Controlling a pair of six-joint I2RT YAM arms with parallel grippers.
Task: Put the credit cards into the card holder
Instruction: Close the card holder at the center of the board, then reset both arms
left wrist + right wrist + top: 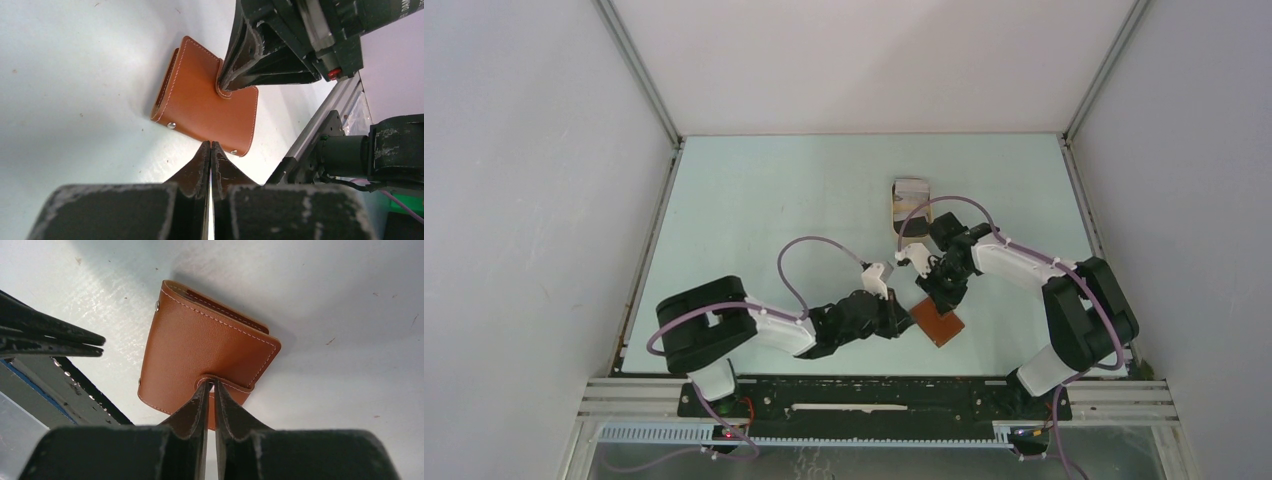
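The card holder (939, 323), a closed reddish-brown leather wallet (205, 350) with white stitching and small metal studs, lies near the table's front edge between the two arms. My right gripper (211, 386) is shut on the closing tab at the wallet's edge. The same pinch shows in the left wrist view, where the right gripper (226, 89) comes down from above onto the card holder (200, 110). My left gripper (210, 145) is shut with nothing in it, its tips right at the wallet's near edge. The credit cards (912, 188) lie as a pale stack further back.
A small tan tray (896, 212) holds the cards at the middle back of the table. The aluminium front rail (320, 120) and the arm bases run close in front of the wallet. White walls enclose the table on three sides.
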